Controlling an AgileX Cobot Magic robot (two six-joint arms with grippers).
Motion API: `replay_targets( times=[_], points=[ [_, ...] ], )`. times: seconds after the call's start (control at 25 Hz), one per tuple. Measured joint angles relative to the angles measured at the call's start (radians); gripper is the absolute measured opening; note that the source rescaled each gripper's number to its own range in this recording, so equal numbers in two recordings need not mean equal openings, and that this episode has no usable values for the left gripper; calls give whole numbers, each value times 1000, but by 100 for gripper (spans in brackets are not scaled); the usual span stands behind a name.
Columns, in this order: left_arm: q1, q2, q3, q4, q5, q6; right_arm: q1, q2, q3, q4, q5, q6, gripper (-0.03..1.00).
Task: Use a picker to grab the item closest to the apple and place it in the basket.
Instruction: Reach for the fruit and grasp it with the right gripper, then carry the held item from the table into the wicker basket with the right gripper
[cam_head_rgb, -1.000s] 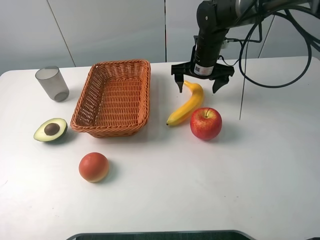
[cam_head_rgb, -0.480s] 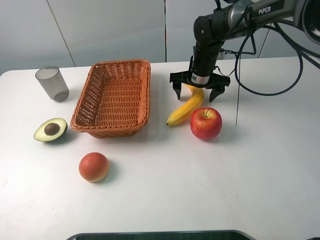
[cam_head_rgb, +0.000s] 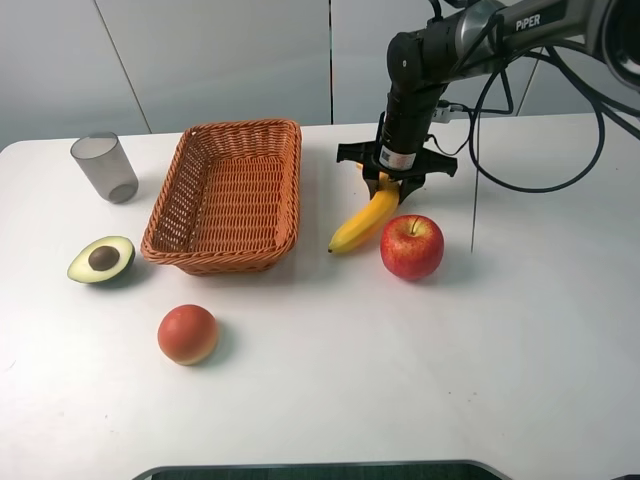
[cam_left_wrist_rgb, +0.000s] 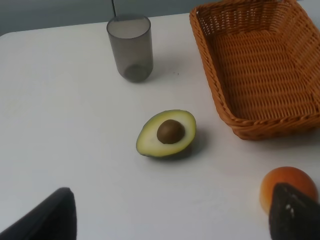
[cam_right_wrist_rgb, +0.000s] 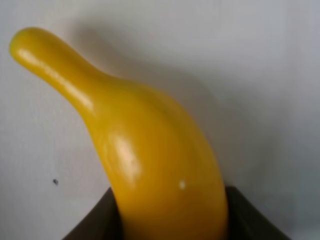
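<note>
A yellow banana (cam_head_rgb: 362, 222) lies on the white table between the wicker basket (cam_head_rgb: 240, 125) and the red apple (cam_head_rgb: 411, 246), its lower side almost touching the apple. My right gripper (cam_head_rgb: 393, 182) points down over the banana's far end and is shut on it. In the right wrist view the banana (cam_right_wrist_rgb: 150, 160) fills the frame, with a dark finger (cam_right_wrist_rgb: 95, 224) pressed against each side. My left gripper (cam_left_wrist_rgb: 170, 220) is open with nothing between its fingers, hovering near the table's front left; it does not show in the exterior high view.
A halved avocado (cam_head_rgb: 101, 259) lies left of the basket, a grey plastic cup (cam_head_rgb: 104, 168) stands at the far left, and an orange fruit (cam_head_rgb: 187, 334) sits in front of the basket. Black cables hang from the right arm at the back right.
The right gripper came down around the banana's far end and its jaws went from wide apart to shut on it. The banana shifted slightly toward the basket.
</note>
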Motion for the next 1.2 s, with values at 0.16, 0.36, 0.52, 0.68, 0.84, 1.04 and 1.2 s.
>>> replay_targets(
  times=[0.16, 0.36, 0.52, 0.68, 0.84, 1.04, 1.2],
  points=[
    [0, 0, 0, 0, 0, 0, 0, 0, 0, 0, -5, 13, 2],
    [0, 0, 0, 0, 0, 0, 0, 0, 0, 2, -5, 18, 2],
    [0, 0, 0, 0, 0, 0, 0, 0, 0, 2, -5, 19, 2],
    [0, 0, 0, 0, 0, 0, 0, 0, 0, 2, -5, 19, 2],
    [0, 0, 0, 0, 0, 0, 0, 0, 0, 2, -5, 19, 2],
    [0, 0, 0, 0, 0, 0, 0, -40, -7, 2, 8, 5, 2],
    [0, 0, 0, 0, 0, 0, 0, -100, -32, -11, 44, -11, 2]
  ],
)
